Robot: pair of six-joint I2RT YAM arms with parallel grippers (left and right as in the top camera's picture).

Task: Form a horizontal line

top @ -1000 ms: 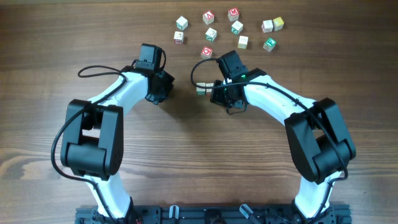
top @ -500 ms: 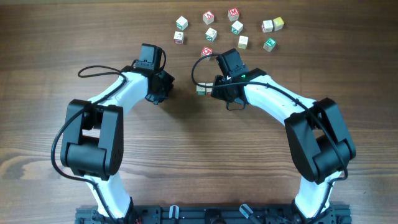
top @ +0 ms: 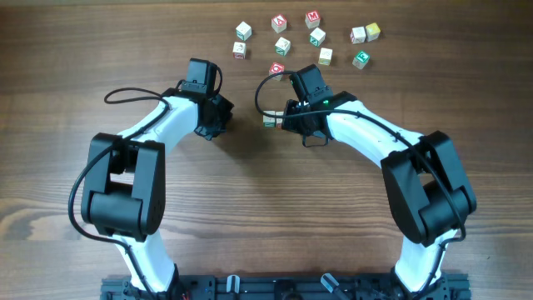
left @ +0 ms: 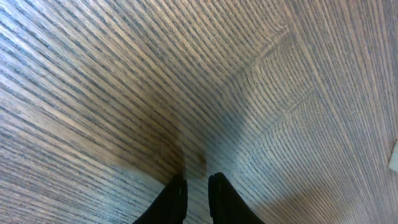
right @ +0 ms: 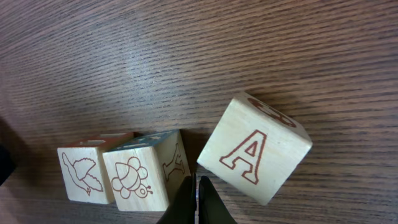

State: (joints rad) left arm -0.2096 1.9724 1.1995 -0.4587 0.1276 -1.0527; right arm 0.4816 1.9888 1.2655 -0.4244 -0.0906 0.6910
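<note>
- Right gripper point(right: 196, 204): fingers pressed together and pinching nothing. The closed tip sits low, between the line and the A cube, so it likely serves as a pusher rather than a clamp.
- Line point(right: 134, 177): so far two cubes, touching edge to edge on the table point(left: 186, 74), on one side of the tip.
- A cube point(right: 255, 158): just beside the pair but skewed, so it probably needs squaring and nudging in. It does not touch them.
- Left gripper point(left: 197, 194): a thin slit between the fingers, empty, over bare wood, apparently parked clear.
- Loose cubes point(top: 316, 37): scattered far off.
- Hidden: from overhead the right wrist covers only part of the line, and the A cube cannot be picked out there.
</note>
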